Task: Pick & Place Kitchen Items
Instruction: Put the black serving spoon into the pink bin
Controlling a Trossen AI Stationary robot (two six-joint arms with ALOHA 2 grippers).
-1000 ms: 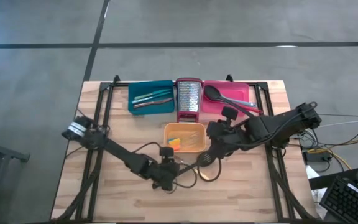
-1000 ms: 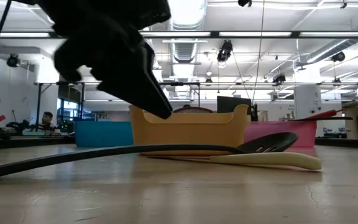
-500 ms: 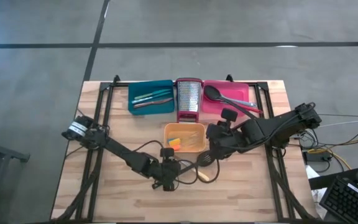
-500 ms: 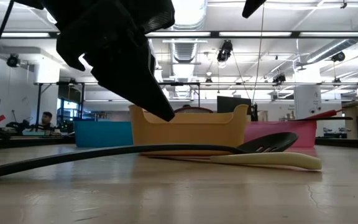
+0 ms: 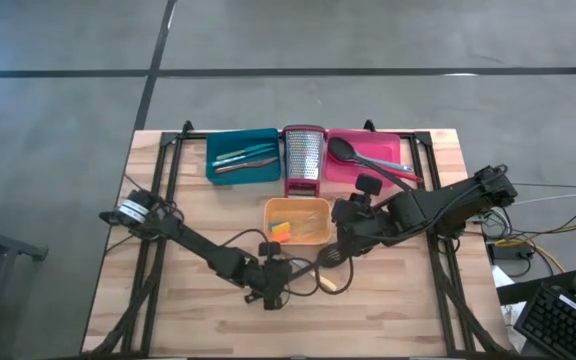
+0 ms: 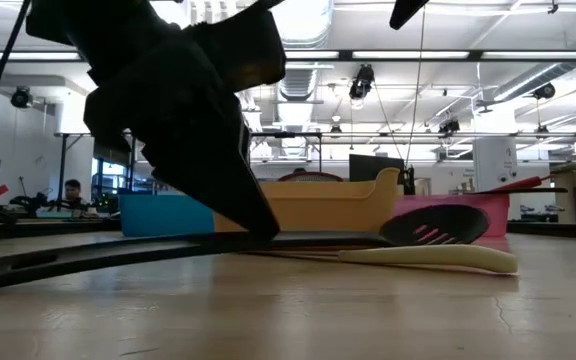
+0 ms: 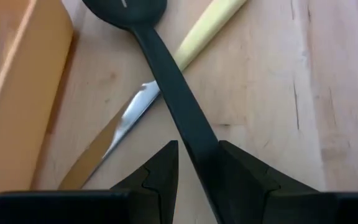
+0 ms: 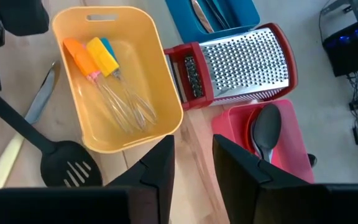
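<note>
1. On my left, the left gripper [image 5: 271,290] is low at the front middle of the table [image 5: 168,300]. Its jaws are part open around the handle of the black slotted spatula [image 7: 166,74]; the left wrist view shows a finger to each side of that handle.
2. The spatula looks like this: a long, flat, matte black handle running to a rounded head with slots. In the low view [image 6: 438,225] the head is tipped up off the wood while the handle end [image 6: 28,268] sits low near the table.
3. Under the spatula, crossing it, lies a knife with a cream handle [image 7: 204,31] and a shiny blade [image 7: 132,115]. Both wrist views show me that crossing and the blade; the low view gives just the pale handle [image 6: 438,258] lying flat.
4. Just behind sits the yellow tray [image 8: 160,93]. The right wrist view looks into it: small whisks with orange, yellow and blue handles [image 8: 95,56]. The low view shows only its wall [image 6: 318,205].
5. Along the back: teal tray [image 5: 240,157] with thin tools, steel grater [image 5: 304,158], pink tray [image 5: 373,158] holding a dark spoon [image 8: 266,134].
6. On my right, the right gripper [image 5: 346,228] hovers beside the yellow tray, jaws apart around nothing.
</note>
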